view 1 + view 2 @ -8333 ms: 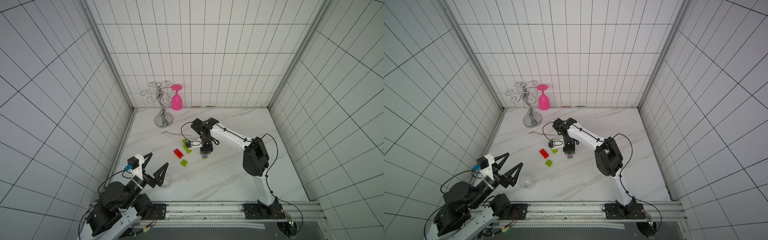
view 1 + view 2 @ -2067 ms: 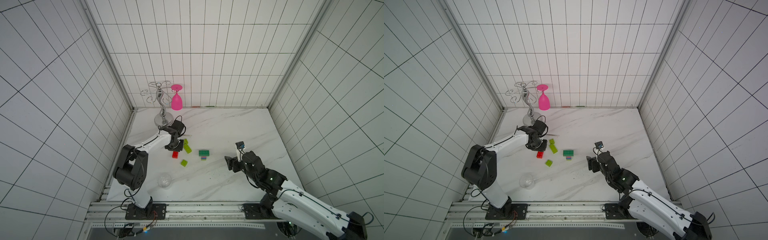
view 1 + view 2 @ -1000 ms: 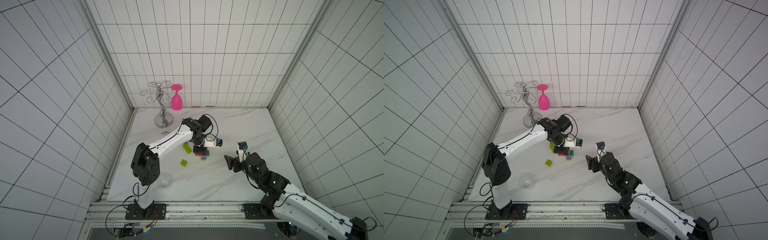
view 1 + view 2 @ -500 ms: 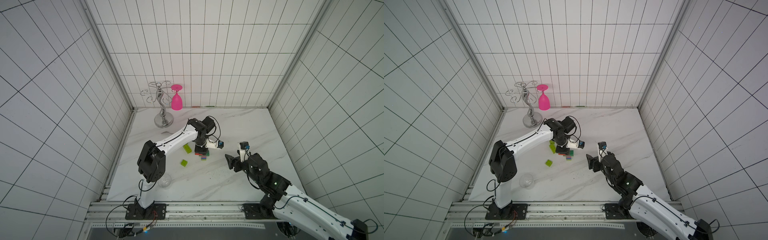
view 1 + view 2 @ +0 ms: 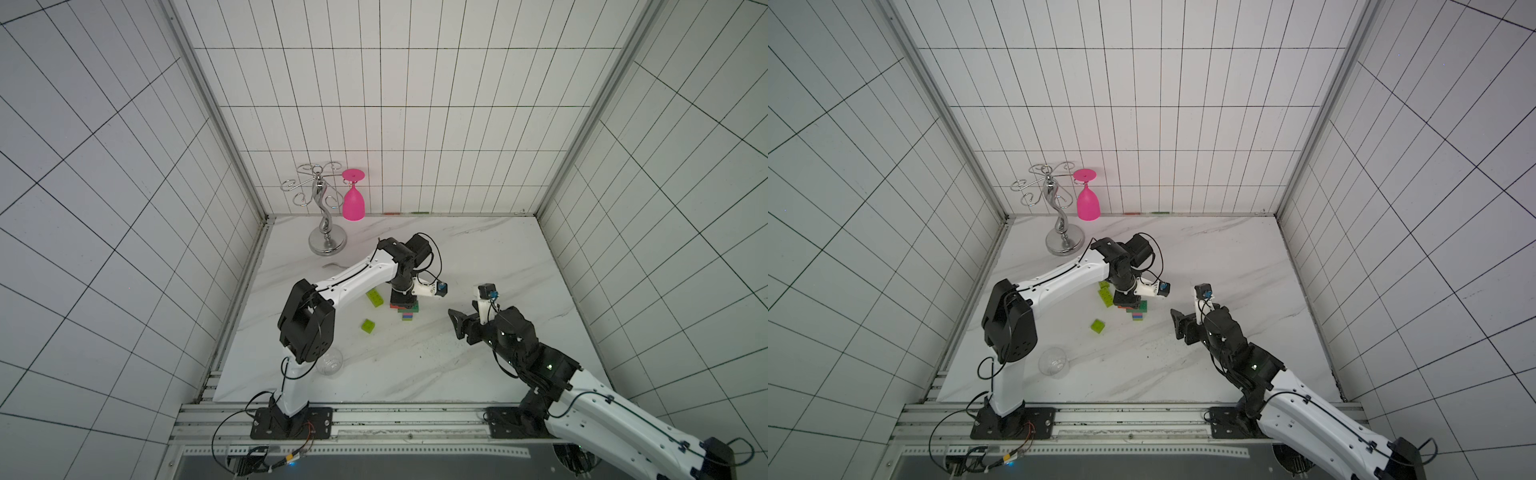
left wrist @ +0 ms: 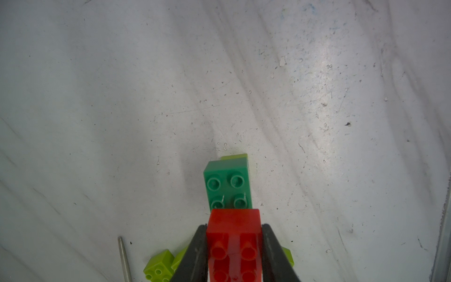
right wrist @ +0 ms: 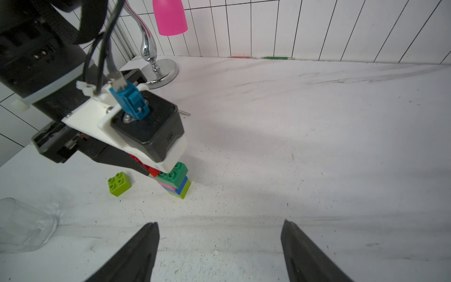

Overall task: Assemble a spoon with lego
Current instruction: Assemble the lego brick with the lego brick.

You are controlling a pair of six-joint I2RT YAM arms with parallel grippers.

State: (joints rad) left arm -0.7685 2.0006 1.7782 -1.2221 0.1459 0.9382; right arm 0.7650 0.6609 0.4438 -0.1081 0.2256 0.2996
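Note:
My left gripper (image 6: 234, 244) is shut on a red brick (image 6: 233, 234) and holds it against the left end of a dark-green brick (image 6: 228, 185). That dark-green brick tops the small spoon build (image 7: 177, 184) of pink, blue and lime layers, which shows mid-table in both top views (image 5: 408, 312) (image 5: 1137, 309). Whether the red brick is seated, I cannot tell. A long lime brick (image 5: 375, 297) and a small lime brick (image 5: 368, 326) lie loose to the left. My right gripper (image 7: 219, 222) hangs open and empty, to the right of the build (image 5: 455, 328).
A silver glass stand (image 5: 327, 232) with a hanging pink glass (image 5: 353, 203) is at the back left. A thin silver utensil (image 5: 332, 265) lies in front of it. A clear glass (image 5: 329, 362) stands near the left arm's base. Tiled walls enclose three sides.
The left arm has carried the red brick from the left side to the build and over the last second only settled there. The right arm has risen away from the build and opened its gripper.

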